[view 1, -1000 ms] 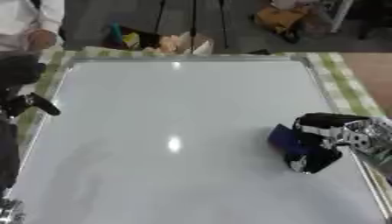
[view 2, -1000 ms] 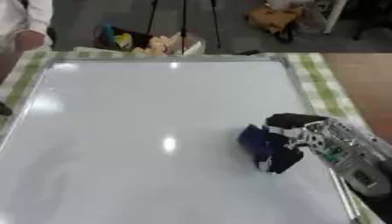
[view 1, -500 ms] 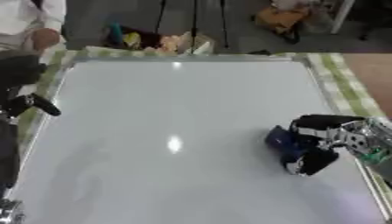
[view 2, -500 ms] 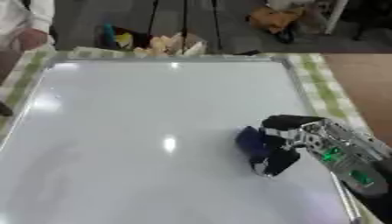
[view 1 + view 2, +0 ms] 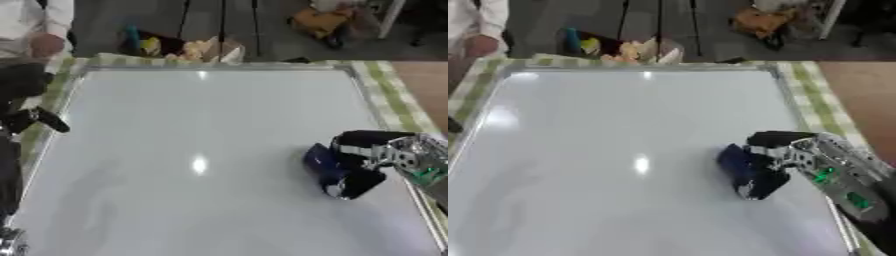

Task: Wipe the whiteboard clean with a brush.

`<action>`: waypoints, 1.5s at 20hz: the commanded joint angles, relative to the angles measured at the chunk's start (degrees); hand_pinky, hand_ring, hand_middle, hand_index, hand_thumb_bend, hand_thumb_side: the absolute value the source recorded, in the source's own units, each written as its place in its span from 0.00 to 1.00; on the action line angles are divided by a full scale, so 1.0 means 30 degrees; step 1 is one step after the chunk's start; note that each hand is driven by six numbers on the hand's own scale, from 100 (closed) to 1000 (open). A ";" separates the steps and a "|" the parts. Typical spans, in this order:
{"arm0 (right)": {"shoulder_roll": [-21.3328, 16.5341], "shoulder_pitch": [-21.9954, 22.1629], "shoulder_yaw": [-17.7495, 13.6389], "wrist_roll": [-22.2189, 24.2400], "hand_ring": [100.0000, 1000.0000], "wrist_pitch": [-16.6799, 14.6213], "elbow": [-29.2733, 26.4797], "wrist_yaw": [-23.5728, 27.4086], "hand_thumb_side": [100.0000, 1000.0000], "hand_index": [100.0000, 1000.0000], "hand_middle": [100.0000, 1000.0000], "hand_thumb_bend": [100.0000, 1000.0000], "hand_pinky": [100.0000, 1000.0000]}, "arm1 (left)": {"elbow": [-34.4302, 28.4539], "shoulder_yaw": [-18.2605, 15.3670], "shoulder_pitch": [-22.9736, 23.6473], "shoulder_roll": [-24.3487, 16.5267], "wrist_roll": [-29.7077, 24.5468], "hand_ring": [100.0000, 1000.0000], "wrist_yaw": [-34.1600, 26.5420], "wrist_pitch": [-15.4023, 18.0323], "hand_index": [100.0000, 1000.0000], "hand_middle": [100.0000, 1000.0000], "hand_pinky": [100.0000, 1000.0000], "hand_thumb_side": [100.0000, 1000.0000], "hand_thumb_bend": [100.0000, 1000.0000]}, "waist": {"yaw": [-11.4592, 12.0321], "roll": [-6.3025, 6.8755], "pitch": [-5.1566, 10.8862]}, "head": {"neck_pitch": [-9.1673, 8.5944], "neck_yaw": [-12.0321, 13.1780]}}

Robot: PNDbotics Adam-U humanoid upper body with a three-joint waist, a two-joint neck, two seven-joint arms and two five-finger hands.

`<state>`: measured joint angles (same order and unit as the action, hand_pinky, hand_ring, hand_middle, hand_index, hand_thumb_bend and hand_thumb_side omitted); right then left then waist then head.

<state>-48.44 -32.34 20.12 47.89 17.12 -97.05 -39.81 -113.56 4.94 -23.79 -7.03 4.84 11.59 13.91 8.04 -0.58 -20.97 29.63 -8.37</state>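
Right hand [image 5: 363, 162]: enters from the right edge, black fingers and thumb curled round a dark blue brush [image 5: 739, 167]. The brush lies against the board's surface, in the right half and a little below the middle, near the right frame rail.

Whiteboard [image 5: 192, 125]: large, white, glossy, framed in silver metal, lying flat and filling most of the view. A bright ceiling light reflects near its centre and another at the far edge. A faint grey smear shows on the lower left area; otherwise no clear marks can be made out.

Left hand [image 5: 35, 119]: black, at the left edge beside the board's left rail, off the board, well apart from the brush. Whether its fingers are spread or curled cannot be told.

Tablecloth [image 5: 398, 95]: green and white checked, showing as a strip along the board's right side and far edge.

Far edge, beyond the table: a pile of small coloured things [image 5: 179, 47] on the floor, shapes unclear; an orange object [image 5: 319, 22] farther right.
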 commanded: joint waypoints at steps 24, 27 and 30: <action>-0.0837 -0.1248 -0.0774 0.1336 0.73 -0.0025 -0.0276 -0.2709 0.30 0.10 0.68 0.00 0.48 | -0.0345 0.0121 -0.0205 -0.0189 -0.0136 0.77 -0.0006 0.0046 0.66 0.72 0.36 0.96 0.00 | -0.0176 0.0015 0.0354 | 0.0011 0.0097; -0.0820 -0.1799 -0.0413 0.1355 0.73 -0.0417 -0.0112 -0.2934 0.28 0.10 0.68 0.00 0.49 | -0.0345 0.0144 -0.0201 -0.0190 -0.0154 0.77 -0.0026 0.0051 0.66 0.72 0.36 0.96 0.00 | -0.0101 -0.0037 0.0382 | 0.0028 0.0067; -0.0754 -0.2362 0.0143 0.1358 0.74 -0.1044 0.0225 -0.2883 0.23 0.09 0.65 0.00 0.50 | -0.0345 0.0172 -0.0200 -0.0195 -0.0187 0.77 -0.0040 0.0055 0.66 0.72 0.36 0.96 0.00 | -0.0049 -0.0075 0.0407 | 0.0074 0.0014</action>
<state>-48.86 -38.45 20.59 51.46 14.22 -96.31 -47.99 -113.56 5.09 -23.79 -7.03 4.53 11.59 14.06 7.88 -0.79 -20.97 29.67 -8.21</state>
